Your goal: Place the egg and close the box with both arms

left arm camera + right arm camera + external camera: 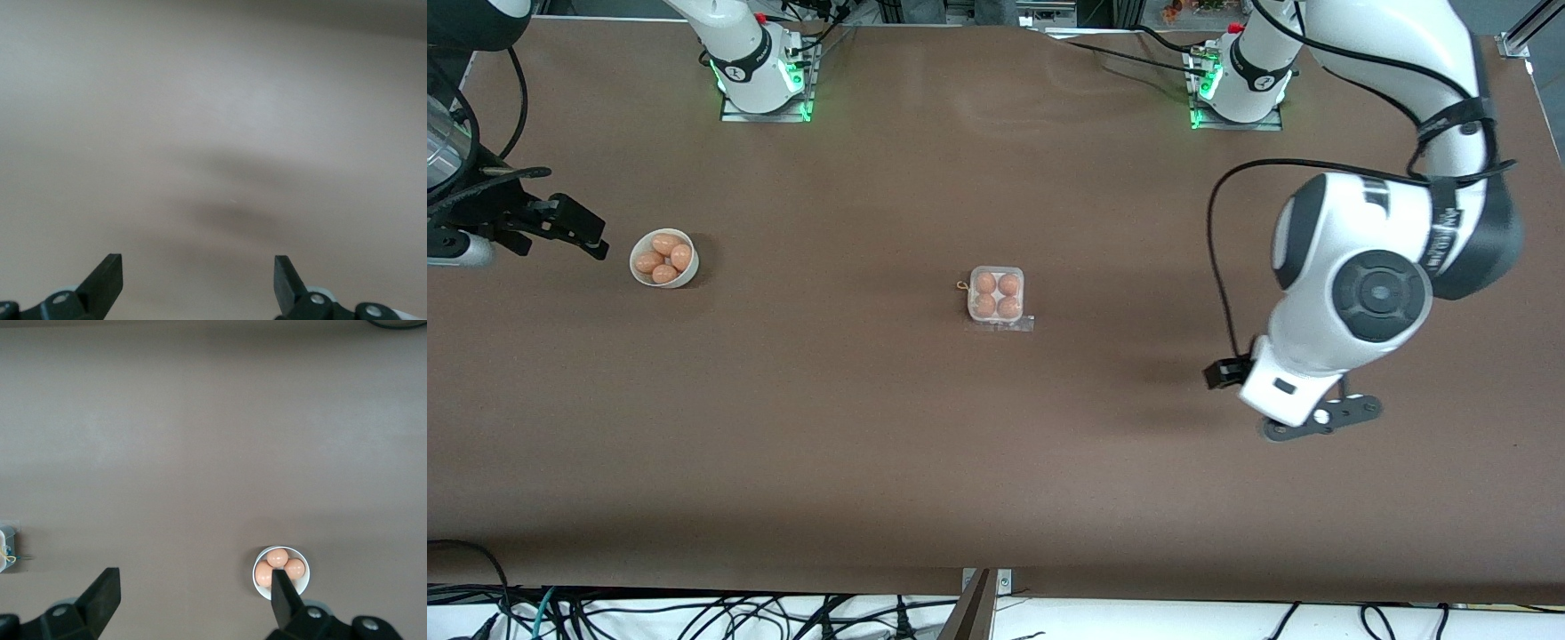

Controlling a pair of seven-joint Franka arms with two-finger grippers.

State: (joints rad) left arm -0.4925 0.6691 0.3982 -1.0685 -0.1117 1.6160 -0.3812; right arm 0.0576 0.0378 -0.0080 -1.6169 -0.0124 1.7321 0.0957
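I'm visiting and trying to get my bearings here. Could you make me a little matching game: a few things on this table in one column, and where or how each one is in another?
Things:
1. box
2. bowl
3. left gripper
4. right gripper

States:
A. open, over bare table
B. holds four eggs, at the right arm's end
C. open, up beside the bowl
D. all four cells filled, mid-table

Pairs: 1-D, 2-B, 3-A, 4-C

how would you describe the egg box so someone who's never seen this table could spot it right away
On the brown table, look near the middle, between the two arms' ends. The box is a small square clear-plastic carton holding four brown eggs in a two-by-two grid. The round cream bowl, toward the right arm's end, holds its eggs loose.
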